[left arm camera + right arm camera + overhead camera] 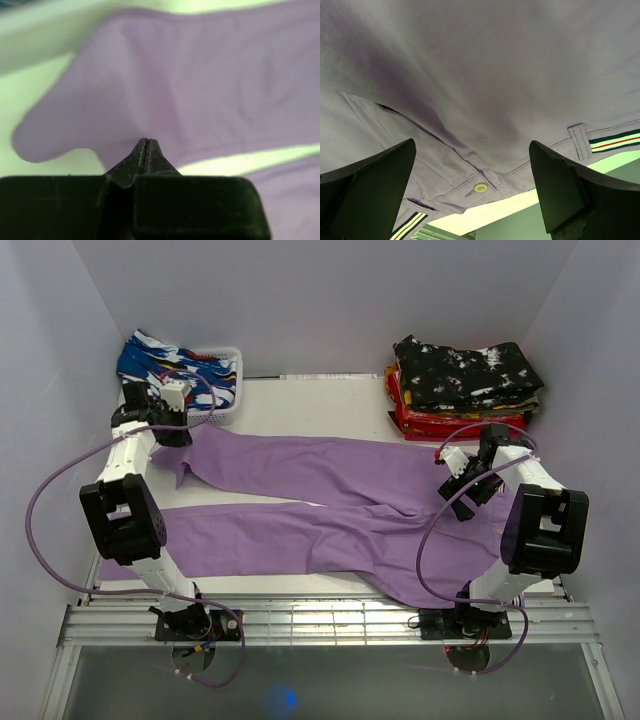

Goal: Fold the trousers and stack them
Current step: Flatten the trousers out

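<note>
Purple trousers [330, 510] spread flat (legs leftward); left end effector [145, 144] clenched, seemingly on a cuff; right end effector [472, 145] released.

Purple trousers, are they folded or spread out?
Spread out: the purple trousers lie flat, both legs extended leftward across the table, unfolded.

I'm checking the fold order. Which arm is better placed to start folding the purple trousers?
Left. The left gripper is shut on the end of the far leg of the trousers, so it looks ready to draw that leg over. The right gripper hangs open above the waistband, holding nothing.
</note>
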`<action>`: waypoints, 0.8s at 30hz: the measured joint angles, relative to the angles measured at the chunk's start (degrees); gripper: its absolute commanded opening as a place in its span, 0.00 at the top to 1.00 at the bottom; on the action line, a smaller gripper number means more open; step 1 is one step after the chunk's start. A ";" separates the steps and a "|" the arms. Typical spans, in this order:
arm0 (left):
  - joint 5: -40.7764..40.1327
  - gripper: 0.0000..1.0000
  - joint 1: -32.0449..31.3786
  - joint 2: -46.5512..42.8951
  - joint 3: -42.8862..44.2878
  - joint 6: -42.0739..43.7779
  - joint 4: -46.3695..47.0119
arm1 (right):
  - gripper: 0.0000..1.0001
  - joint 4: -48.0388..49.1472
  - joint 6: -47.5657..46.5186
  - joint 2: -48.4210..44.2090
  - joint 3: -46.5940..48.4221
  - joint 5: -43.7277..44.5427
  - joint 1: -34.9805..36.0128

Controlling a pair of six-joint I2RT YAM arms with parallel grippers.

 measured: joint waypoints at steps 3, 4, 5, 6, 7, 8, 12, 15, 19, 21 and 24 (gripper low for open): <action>2.21 1.00 -2.49 -2.78 -5.03 -0.24 -2.27 | 0.00 0.00 0.00 0.00 0.00 0.15 0.00; 2.82 1.00 -3.28 -2.80 -6.97 -0.28 -3.52 | 0.00 -0.02 0.00 0.00 0.00 0.26 0.00; 3.45 1.00 -4.00 -2.43 -9.01 -0.33 -4.50 | 0.00 0.00 0.00 0.00 0.00 0.31 0.00; 3.93 1.00 -4.72 -1.81 -11.08 -0.39 -5.51 | 0.00 0.00 -0.02 0.02 0.00 0.33 0.00; 4.28 1.00 -5.35 -1.16 -13.25 -0.44 -6.45 | 0.00 -0.02 -0.02 0.02 0.00 0.33 0.00; 4.59 0.97 -5.88 -0.35 -15.04 -0.42 -7.76 | 0.00 -0.02 -0.02 0.00 0.00 0.33 0.00; 5.07 0.59 -7.08 2.10 -18.10 -0.81 -11.58 | 0.00 -0.07 0.00 0.02 0.02 0.31 0.00; 5.07 0.49 -7.06 1.53 -17.64 -1.53 -11.72 | 0.00 -0.15 0.09 0.04 0.28 0.31 0.00; 5.03 0.46 -6.49 -0.04 -15.39 -2.19 -11.47 | 0.00 -0.13 0.22 0.04 0.57 0.26 0.00; 5.03 0.46 -6.05 -1.25 -13.66 -2.51 -10.71 | 0.00 -0.15 0.22 0.04 0.57 0.24 0.00; 5.01 0.45 -5.14 -3.56 -11.52 -3.02 -9.01 | 0.00 -0.13 0.22 0.02 0.57 0.11 0.00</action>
